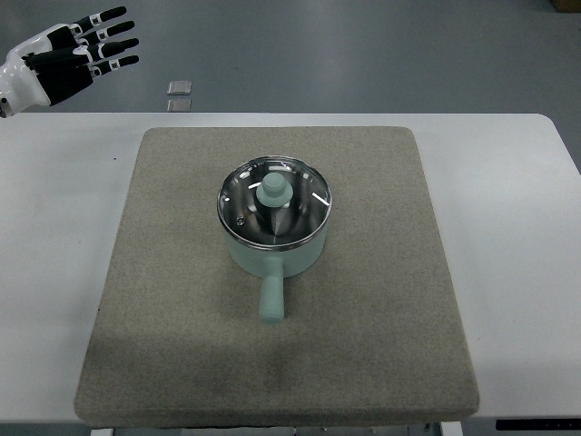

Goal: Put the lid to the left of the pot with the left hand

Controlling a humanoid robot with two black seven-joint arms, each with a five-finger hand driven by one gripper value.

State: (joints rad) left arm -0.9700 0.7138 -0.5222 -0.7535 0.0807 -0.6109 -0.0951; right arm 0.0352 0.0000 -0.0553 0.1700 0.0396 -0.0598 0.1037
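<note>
Robot's left hand (pixel 68 56), black and white, hangs at about ten o'clock in the top view, past the far edge of the white table (pixel 531 236). Its fingers (pixel 107 39) are spread and straight, pointing toward three o'clock, and they grip nothing. Its wrist is cut off by the left edge, so the arm is hidden.

At the centre sits a pale green saucepan (pixel 272 245) on a square grey-brown mat (pixel 182 345). The stubby handle (pixel 271 298) points to six o'clock. A glass lid (pixel 274 203) with a metal rim and a pale green knob (pixel 273 192) is seated on the saucepan. Glare and reflections on the glass make it hard to tell what, if anything, is inside.

At eleven o'clock, beyond the table, two small grey squares (pixel 180 94) lie on the floor, too small to identify. A brown object (pixel 568 4) at one o'clock is cropped by the corner.
</note>
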